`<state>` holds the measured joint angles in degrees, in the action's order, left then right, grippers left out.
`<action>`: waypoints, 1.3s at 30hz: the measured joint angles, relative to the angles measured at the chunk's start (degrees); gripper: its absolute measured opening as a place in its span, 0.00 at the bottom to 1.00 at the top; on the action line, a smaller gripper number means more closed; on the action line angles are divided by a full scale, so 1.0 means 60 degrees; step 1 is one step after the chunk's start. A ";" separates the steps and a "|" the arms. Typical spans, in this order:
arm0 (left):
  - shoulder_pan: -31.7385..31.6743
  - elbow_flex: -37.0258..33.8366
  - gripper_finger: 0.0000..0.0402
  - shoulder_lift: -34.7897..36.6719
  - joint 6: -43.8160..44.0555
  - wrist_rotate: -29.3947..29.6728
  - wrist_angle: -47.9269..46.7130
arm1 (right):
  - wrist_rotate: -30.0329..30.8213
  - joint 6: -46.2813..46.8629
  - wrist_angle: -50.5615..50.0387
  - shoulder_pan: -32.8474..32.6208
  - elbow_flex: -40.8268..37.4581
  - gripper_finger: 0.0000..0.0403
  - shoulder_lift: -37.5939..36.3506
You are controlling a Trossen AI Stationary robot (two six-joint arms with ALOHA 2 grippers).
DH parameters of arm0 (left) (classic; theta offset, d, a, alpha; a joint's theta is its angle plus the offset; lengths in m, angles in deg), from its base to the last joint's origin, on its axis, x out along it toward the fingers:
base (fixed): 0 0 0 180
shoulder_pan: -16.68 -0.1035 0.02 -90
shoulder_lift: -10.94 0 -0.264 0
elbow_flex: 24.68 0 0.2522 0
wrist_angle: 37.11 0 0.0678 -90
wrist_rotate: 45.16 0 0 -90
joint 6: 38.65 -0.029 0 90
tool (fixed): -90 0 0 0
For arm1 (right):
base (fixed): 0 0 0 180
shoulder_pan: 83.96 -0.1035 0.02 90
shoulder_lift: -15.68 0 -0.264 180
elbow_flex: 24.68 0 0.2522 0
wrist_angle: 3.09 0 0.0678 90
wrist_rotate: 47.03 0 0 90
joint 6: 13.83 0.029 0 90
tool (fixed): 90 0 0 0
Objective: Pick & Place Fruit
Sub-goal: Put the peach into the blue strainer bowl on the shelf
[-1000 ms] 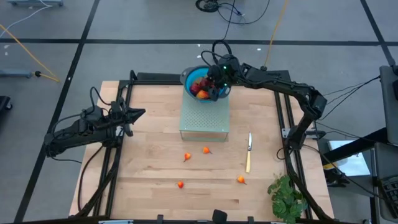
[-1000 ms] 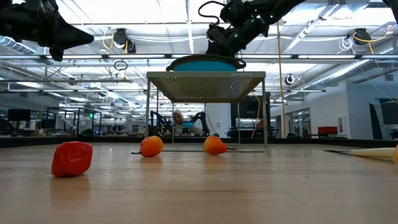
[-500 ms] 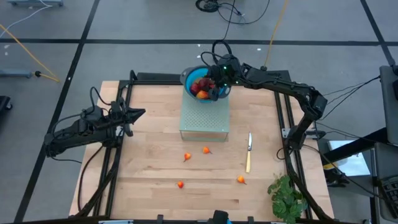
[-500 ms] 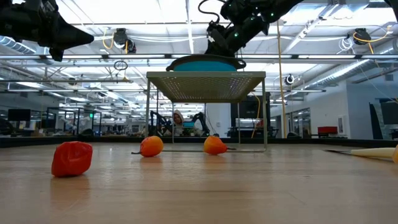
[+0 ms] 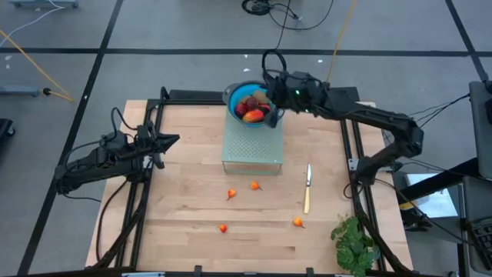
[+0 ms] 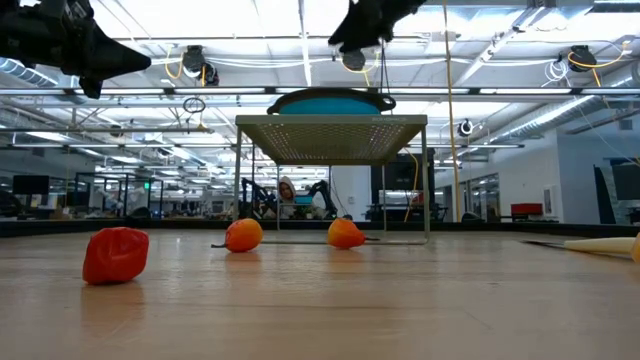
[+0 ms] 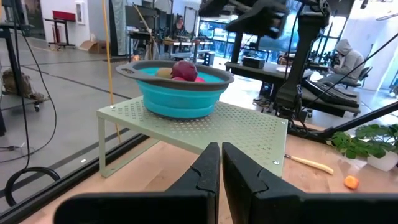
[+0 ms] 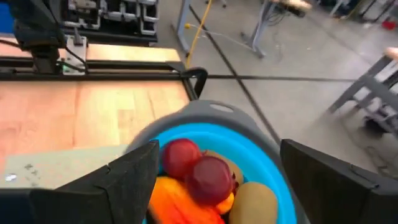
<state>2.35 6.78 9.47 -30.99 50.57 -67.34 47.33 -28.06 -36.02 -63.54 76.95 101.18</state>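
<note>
A blue bowl [image 5: 244,100] stands on a pale green perforated stand [image 5: 252,146] at the table's far middle. In it lie the mango [image 8: 177,199], two dark-red balls [image 8: 208,177] and two brown kiwis [image 8: 252,202]. Several tiny orange-red fruit [image 5: 254,185] lie on the table nearer the front. My right gripper [image 5: 270,108] hangs open above the bowl's right rim, holding nothing; the low view shows it [image 6: 365,18] well above the bowl [image 6: 330,102]. My left gripper [image 5: 174,140] waits shut and level at the table's left side.
A pale-handled knife [image 5: 307,188] lies to the right of the stand. A green leafy bunch [image 5: 354,242] sits at the near right corner. Bare wood lies between the scattered small fruit [image 6: 116,255] and in front of the stand [image 7: 205,127].
My right gripper has risen from just over the fruit in the bowl to well above it, drawing back a little toward the table's right edge and rolling slightly. The bowl and the fruit in it stay where they were.
</note>
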 joint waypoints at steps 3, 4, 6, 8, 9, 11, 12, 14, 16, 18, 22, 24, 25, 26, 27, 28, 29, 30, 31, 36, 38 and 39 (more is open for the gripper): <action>0.0000 0.0000 0.04 -0.0002 0.0000 -0.0004 -0.0002 | 0.0703 0.0015 -0.0130 -0.0713 0.0000 0.78 -0.0272; 0.0000 0.0000 0.04 0.0000 0.0000 -0.0004 -0.0003 | 0.0862 0.0063 -0.0255 -0.0950 -0.0005 0.77 -0.0350; 0.0000 0.0000 0.04 -0.0001 0.0000 -0.0004 -0.0004 | 0.1174 0.0291 -0.0302 -0.1463 -0.0007 0.75 -0.0419; 0.0000 0.0000 0.04 0.0000 0.0000 -0.0004 -0.0004 | 0.1497 0.0566 -0.0539 -0.1945 -0.0007 0.73 -0.0453; 0.0000 0.0000 0.04 -0.0002 0.0000 -0.0006 -0.0003 | 0.1685 0.0722 -0.0644 -0.2194 -0.0007 0.72 -0.0453; 0.0000 0.0000 0.04 -0.0002 0.0000 -0.0010 -0.0004 | 0.2088 0.1022 -0.0854 -0.2669 -0.0007 0.70 -0.0442; 0.0000 0.0000 0.04 0.0000 0.0000 -0.0020 -0.0001 | 0.2324 0.1177 -0.0970 -0.2897 -0.0007 0.69 -0.0442; 0.0000 0.0000 0.04 -0.0002 0.0000 -0.0025 -0.0004 | 0.2769 0.1529 -0.1150 -0.3333 -0.0007 0.67 -0.0442; 0.0000 0.0000 0.04 0.0000 0.0000 -0.0025 -0.0004 | 0.3055 0.1898 -0.1266 -0.3735 -0.0007 0.64 -0.0442; 0.0000 0.0000 0.04 0.0000 0.0000 -0.0033 -0.0004 | 0.3067 0.2230 -0.1298 -0.4087 -0.0007 0.61 -0.0442; 0.0000 0.0000 0.04 -0.0003 0.0050 -0.0040 -0.0004 | 0.3059 0.2726 -0.1291 -0.4684 -0.0007 0.55 -0.0442; 0.0000 0.0000 0.04 0.0000 0.0058 -0.0040 -0.0004 | 0.3060 0.2981 -0.1294 -0.4944 -0.0007 0.52 -0.0442; 0.0000 0.0000 0.04 -0.0003 0.0058 -0.0043 -0.0004 | 0.3056 0.3129 -0.1297 -0.5072 -0.0007 0.50 -0.0442; 0.0000 0.0000 0.04 -0.0001 0.0058 -0.0040 -0.0004 | 0.3056 0.3301 -0.1309 -0.5196 -0.0007 0.48 -0.0431; 0.0000 0.0000 0.04 0.0000 0.0058 -0.0040 -0.0004 | 0.3057 0.3511 -0.1338 -0.5315 -0.0007 0.47 -0.0400; 0.0000 0.0000 0.04 0.0000 0.0058 -0.0042 -0.0004 | 0.3046 0.3731 -0.1419 -0.5442 -0.0007 0.46 -0.0378; 0.0000 0.0000 0.04 0.0000 0.0055 -0.0044 -0.0004 | 0.3027 0.3965 -0.1595 -0.5586 -0.0007 0.44 -0.0363; 0.0000 0.0000 0.04 -0.0001 0.0055 -0.0044 -0.0004 | 0.3026 0.4235 -0.1791 -0.5734 -0.0008 0.43 -0.0354; 0.0000 0.0000 0.04 0.0000 0.0055 -0.0044 -0.0004 | 0.3020 0.4503 -0.1951 -0.5882 -0.0011 0.42 -0.0352; 0.0000 0.0000 0.04 0.0000 0.0055 -0.0047 -0.0008 | 0.3016 0.6173 -0.2758 -0.6520 -0.0123 0.37 -0.0371; 0.0000 0.0000 0.04 0.0000 0.0051 -0.0044 -0.0015 | 0.3013 0.6871 -0.3044 -0.6732 -0.0278 0.36 -0.0365; 0.0000 0.0000 0.04 0.0000 0.0051 -0.0044 -0.0022 | 0.2992 0.7237 -0.3153 -0.6834 -0.0339 0.35 -0.0359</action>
<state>2.35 6.78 9.46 -30.68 50.31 -67.47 65.29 15.36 -54.94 -104.55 74.92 99.03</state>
